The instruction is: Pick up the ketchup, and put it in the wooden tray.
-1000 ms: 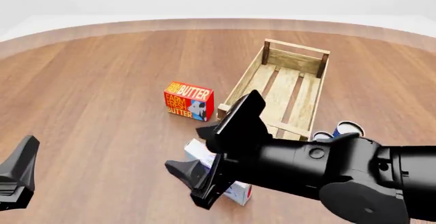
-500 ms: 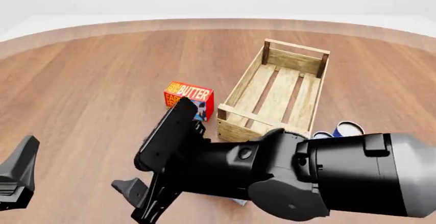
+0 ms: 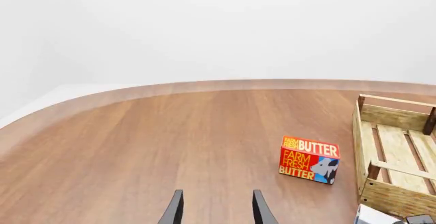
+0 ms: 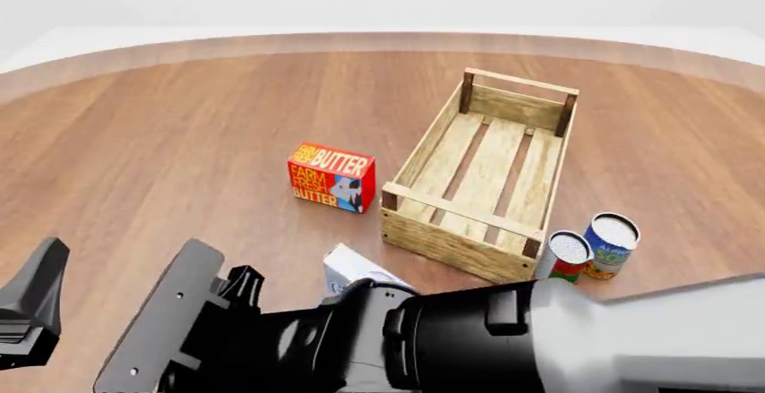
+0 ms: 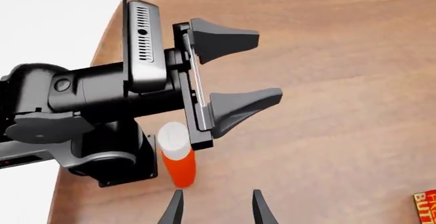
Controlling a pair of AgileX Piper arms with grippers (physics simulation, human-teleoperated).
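Note:
In the right wrist view the ketchup (image 5: 178,158), a red-orange bottle with a white cap, stands upright on the table beside the left arm's base. My right gripper (image 5: 216,211) is open, a short way from the bottle and holding nothing. In that same view my left gripper (image 5: 269,68) is open and empty, beyond the bottle. The left wrist view shows the left gripper (image 3: 216,211) open over bare wood. The wooden tray (image 4: 413,162) lies at centre right in the front view, with nothing in it. In the front view the ketchup is out of frame, past the near edge.
A red butter box (image 4: 331,176) stands left of the tray. A white carton (image 4: 354,273) pokes out behind the right arm. Two cans (image 4: 568,255) (image 4: 612,243) stand by the tray's near right corner. The table's curved edge runs close to the ketchup.
My right arm has swung left and back toward the near edge, uncovering the tray's front, the white carton and the cans. The left gripper has not moved.

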